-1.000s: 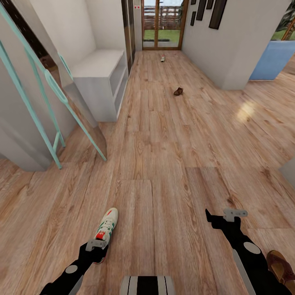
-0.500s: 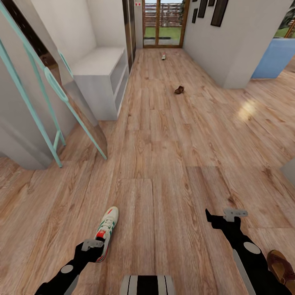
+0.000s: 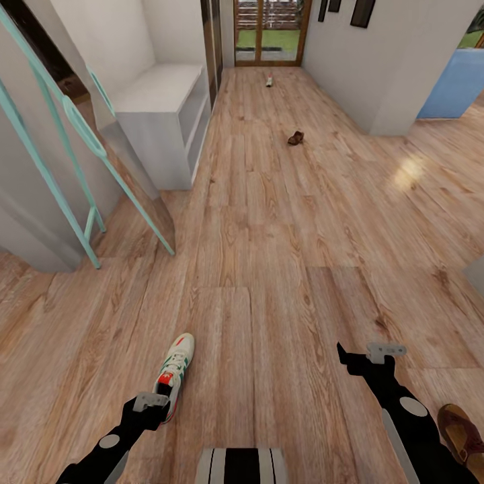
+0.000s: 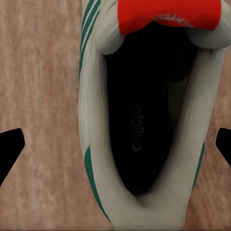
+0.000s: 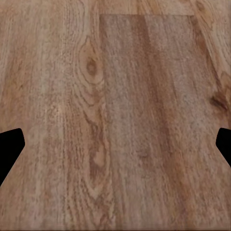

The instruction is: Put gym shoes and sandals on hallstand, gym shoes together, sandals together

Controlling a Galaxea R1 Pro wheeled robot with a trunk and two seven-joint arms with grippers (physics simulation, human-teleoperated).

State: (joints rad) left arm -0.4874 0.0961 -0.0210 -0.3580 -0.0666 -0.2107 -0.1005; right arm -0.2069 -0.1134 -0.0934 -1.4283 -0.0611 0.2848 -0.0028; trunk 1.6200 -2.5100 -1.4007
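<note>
Hovering with spread jaws, left gripper (image 4: 115, 144) straddling gym shoe (image 4: 144, 120) on corridor floor (image 3: 269, 235): likely light, soft-collared, best pinched across firmer heel sides.

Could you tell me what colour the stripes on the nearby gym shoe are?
Green, on the white gym shoe; clearest in the left wrist view.

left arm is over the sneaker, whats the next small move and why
Probably lower the left gripper straight down and close on the gym shoe. The left wrist view shows its fingertips spread wide, one on each side of the shoe's heel opening, not touching it, and the shoe lies flat on the corridor floor.
</note>
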